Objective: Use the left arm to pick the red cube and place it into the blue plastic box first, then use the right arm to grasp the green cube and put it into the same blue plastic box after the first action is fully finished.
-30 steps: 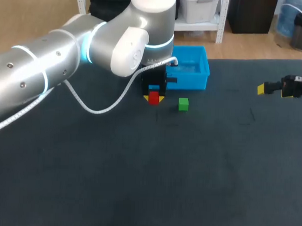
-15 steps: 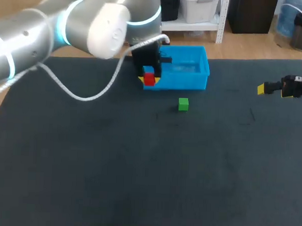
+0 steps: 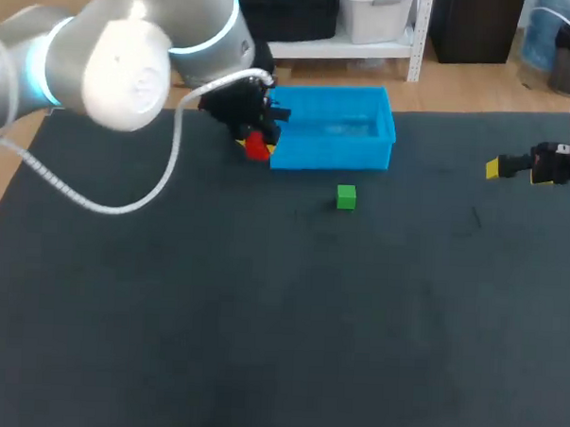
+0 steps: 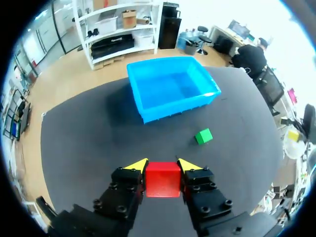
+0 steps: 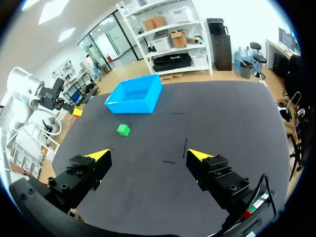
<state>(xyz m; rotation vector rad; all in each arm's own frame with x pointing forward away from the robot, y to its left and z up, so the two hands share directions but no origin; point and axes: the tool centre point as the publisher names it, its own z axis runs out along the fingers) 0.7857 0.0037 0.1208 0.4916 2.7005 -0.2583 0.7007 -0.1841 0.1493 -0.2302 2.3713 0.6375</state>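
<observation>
The left jaws clench the red cube (image 3: 258, 147) from both sides, held high just beside the blue plastic box (image 3: 330, 155) — likely to clear its wall. The green cube (image 3: 346, 196) lies near the box (right jaws spread, well apart, awaiting their turn).

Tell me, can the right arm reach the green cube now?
Probably yes: only bare mat lies between the open right gripper and the green cube; the left gripper is away beside the blue box.

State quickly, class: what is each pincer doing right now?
Left pincer: shut on the red cube.
Right pincer: open, holding nothing.
</observation>
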